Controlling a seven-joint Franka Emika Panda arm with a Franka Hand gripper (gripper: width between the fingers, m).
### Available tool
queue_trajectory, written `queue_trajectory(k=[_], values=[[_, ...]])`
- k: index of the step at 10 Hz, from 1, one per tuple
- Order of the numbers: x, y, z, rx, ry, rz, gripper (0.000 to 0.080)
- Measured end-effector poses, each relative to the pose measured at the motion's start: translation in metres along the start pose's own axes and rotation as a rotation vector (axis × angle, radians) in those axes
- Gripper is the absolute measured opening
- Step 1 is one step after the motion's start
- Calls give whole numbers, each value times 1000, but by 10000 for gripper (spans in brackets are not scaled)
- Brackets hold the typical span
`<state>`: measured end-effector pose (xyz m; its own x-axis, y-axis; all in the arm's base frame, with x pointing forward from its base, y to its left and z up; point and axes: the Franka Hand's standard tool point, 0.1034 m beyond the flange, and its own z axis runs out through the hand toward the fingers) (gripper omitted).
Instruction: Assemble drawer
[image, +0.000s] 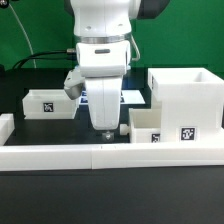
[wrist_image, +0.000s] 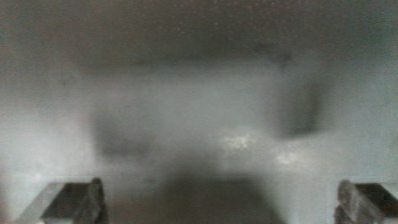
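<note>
The tall hollow white housing (image: 186, 93) stands at the exterior view's right, with a square tag low on its front. One shallow white tray (image: 151, 124) sits against the housing's left side, with a tag on its front. The second tray (image: 49, 103) lies at the left, also tagged. My gripper (image: 103, 132) hangs low between the two trays, close to the left of the nearer tray. In the wrist view my gripper (wrist_image: 219, 205) has its fingertips (wrist_image: 75, 203) wide apart with nothing between them. It is open, over a blurred pale surface.
A long low white border wall (image: 100, 152) runs along the front, just below the gripper, with a short piece (image: 5, 127) at the left. The marker board (image: 128, 97) lies flat behind the gripper. A green backdrop and cables are at the back.
</note>
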<state>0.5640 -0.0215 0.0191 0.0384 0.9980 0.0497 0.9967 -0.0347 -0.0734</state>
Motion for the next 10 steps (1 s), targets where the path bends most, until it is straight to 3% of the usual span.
queue_trajectory(k=[4, 10], values=[[22, 22, -3, 15, 11, -89, 649], [27, 21, -1, 18, 11, -88, 649]])
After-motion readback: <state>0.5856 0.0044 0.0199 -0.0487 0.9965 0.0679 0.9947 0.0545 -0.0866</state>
